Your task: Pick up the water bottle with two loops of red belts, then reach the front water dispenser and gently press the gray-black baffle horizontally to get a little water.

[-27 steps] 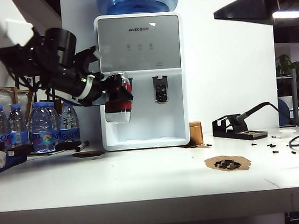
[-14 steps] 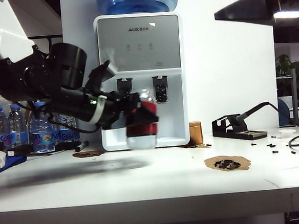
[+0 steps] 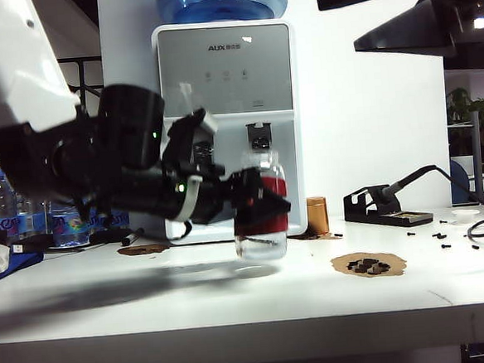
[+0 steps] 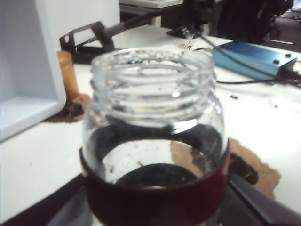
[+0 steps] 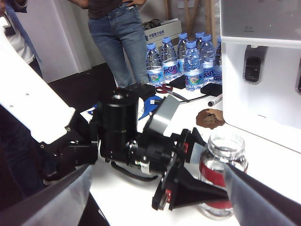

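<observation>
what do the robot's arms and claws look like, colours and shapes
The left arm has a white boxy upper shell, then black rounded cylindrical joints, a white band and a small green light near the wrist. Its left claw is black with angular, wedge-shaped fingers. Of the right claw, black wedge-shaped fingers show at the top right of the exterior view, and dark grey and flat, blurred, at the edges of its own wrist view.

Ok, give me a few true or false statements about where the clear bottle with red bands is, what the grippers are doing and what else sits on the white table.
1. The left gripper holds the clear glass bottle with red bands. True.
2. The bottle has a blue cap on. False: its threaded mouth is open in the left wrist view.
3. The bottle is pressed against the white water dispenser's left dark lever. False: it hangs above the white table, in front of the dispenser.
4. The right gripper is open and empty. True.
5. A black soldering-iron stand sits right of the dispenser. True.
</observation>
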Tool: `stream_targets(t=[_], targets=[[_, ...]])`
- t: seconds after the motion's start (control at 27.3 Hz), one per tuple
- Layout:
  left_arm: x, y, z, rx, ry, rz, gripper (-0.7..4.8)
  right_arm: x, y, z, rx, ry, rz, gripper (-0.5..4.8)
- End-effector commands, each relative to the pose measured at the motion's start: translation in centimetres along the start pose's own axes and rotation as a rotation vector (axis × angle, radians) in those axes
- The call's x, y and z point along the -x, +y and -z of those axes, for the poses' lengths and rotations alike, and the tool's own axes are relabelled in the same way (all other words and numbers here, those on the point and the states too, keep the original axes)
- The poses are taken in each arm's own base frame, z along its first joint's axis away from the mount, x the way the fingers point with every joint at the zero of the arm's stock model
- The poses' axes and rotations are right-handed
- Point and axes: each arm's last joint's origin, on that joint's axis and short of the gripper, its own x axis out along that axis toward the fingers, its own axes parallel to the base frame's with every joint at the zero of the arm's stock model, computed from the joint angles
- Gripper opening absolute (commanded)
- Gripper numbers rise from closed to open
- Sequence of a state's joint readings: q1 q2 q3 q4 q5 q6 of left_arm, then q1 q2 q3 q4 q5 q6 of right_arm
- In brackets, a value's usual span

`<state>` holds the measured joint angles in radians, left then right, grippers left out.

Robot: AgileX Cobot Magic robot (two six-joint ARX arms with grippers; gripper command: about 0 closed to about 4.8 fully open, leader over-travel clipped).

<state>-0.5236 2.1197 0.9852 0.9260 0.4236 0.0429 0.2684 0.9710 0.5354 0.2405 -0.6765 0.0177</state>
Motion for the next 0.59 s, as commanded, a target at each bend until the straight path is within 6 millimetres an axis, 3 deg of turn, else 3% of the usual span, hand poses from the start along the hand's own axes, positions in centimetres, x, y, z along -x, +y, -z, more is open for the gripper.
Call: stream_targets(t=[0.04,0.59], targets=[[-0.2,0.2,0.4,-0.014,-0.029,-0.005,-0.04,0.1,-0.2,-0.1,0.031,0.006,0.087,4.79],[0.7,0.8,2.5,-0.032,0.054,-0.033,-0.05,0.1,-0.5,0.8,0.024,0.087,0.179,4.79]])
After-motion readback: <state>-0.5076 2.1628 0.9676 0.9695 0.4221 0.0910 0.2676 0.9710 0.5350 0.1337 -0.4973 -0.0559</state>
